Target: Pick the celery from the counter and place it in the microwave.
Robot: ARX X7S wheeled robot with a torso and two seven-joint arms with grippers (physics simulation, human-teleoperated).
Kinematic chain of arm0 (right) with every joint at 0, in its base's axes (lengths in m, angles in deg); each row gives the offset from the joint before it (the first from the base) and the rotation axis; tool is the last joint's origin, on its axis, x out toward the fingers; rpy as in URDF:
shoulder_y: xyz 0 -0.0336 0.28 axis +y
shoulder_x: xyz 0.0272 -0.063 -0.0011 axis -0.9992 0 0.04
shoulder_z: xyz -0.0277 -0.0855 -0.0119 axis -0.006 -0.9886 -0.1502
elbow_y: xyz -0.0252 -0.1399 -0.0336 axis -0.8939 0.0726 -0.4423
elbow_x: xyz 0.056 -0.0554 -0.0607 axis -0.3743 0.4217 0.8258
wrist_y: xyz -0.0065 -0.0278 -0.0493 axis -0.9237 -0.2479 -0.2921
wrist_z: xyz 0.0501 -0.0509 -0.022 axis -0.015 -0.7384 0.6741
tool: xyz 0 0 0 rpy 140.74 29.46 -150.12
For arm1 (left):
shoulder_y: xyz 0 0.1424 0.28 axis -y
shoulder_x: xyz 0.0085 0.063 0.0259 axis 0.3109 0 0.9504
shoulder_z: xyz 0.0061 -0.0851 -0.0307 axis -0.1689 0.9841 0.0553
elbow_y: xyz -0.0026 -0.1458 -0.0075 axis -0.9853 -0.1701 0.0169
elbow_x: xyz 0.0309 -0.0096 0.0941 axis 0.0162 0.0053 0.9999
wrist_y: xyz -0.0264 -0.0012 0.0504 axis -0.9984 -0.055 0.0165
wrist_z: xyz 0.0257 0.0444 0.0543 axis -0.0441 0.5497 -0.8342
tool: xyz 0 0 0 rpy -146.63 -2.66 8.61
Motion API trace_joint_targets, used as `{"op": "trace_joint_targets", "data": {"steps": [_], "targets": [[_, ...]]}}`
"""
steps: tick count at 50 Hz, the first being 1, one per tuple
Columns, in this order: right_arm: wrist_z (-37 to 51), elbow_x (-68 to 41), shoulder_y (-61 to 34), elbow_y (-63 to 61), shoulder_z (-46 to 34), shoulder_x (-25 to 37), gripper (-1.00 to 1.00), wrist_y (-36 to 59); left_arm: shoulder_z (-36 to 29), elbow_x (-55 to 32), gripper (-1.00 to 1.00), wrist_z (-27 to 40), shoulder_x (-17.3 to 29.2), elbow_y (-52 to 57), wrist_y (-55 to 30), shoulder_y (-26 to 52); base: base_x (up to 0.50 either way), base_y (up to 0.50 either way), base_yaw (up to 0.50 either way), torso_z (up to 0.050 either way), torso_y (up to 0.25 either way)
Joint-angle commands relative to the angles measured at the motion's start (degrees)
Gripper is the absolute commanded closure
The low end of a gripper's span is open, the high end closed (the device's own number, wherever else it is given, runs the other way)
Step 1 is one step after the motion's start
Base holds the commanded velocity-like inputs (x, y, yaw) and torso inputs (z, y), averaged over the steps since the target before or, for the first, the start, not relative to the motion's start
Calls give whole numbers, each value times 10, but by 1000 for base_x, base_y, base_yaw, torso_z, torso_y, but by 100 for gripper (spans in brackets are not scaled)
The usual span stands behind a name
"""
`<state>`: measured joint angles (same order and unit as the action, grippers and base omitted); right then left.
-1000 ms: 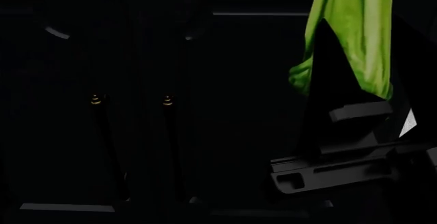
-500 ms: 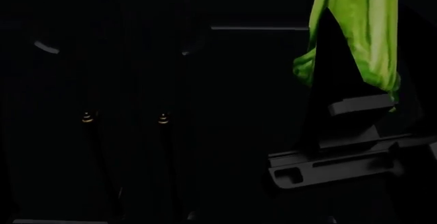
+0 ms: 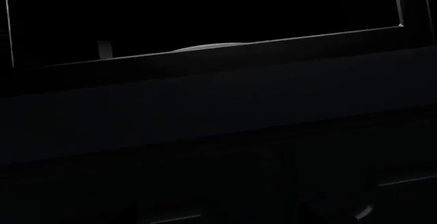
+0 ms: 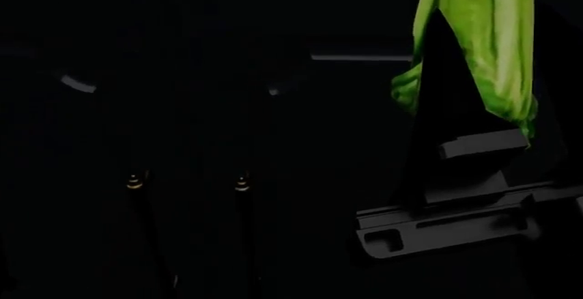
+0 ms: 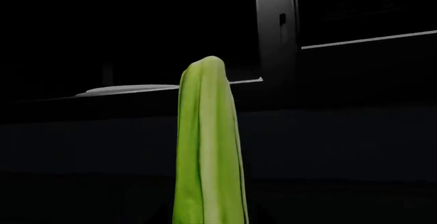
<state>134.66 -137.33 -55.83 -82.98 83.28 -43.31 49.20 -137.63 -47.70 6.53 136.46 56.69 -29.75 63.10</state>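
Observation:
The celery [image 4: 478, 33] hangs at the head view's upper right, light-green stalks clamped between the dark fingers of my right gripper [image 4: 487, 74], which is shut on it. In the right wrist view the celery [image 5: 208, 142] points away from the camera towards the microwave [image 5: 273, 29], whose dark opening shows a pale round turntable [image 5: 126, 88]. The stalk tip reaches above the opening's lower edge. The left wrist view faces the same microwave opening [image 3: 204, 55] and turntable rim [image 3: 212, 46]. My left gripper's jaws are lost in the dark. The counter cannot be made out.
Nearly everything is black. Two small gold dots [image 4: 135, 181] [image 4: 242, 183] on thin dark uprights show at the head view's lower left. A grey bar [image 4: 360, 57] gleams near the celery. The right arm's grey housing [image 4: 437, 227] fills the lower right.
In the head view the gold dots and other background marks have slid downward, as the camera moves. The celery and right gripper keep almost the same place in the frame.

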Motion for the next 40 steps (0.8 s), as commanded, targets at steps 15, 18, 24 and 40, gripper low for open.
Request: {"op": "trace_joint_targets", "data": {"steps": [15,18,24,40], "targets": [[-6,10,4,-3,5,4,100,-1,-27,23,-100,0,12,0,7,0,0,327,0,1,0],[-3,6,3,-4,7,8,100,-6,-30,26,-100,0,13,0,8,0,0,14,0,0,0],[1,0,-2,-7,4,13,100,-12,-28,23,-100,0,14,0,7,0,0,0,0,0,0],[46,-49,-40,-28,-25,47,100,-53,-27,21,-100,0,13,0,9,0,0,0,0,0,1]]}}
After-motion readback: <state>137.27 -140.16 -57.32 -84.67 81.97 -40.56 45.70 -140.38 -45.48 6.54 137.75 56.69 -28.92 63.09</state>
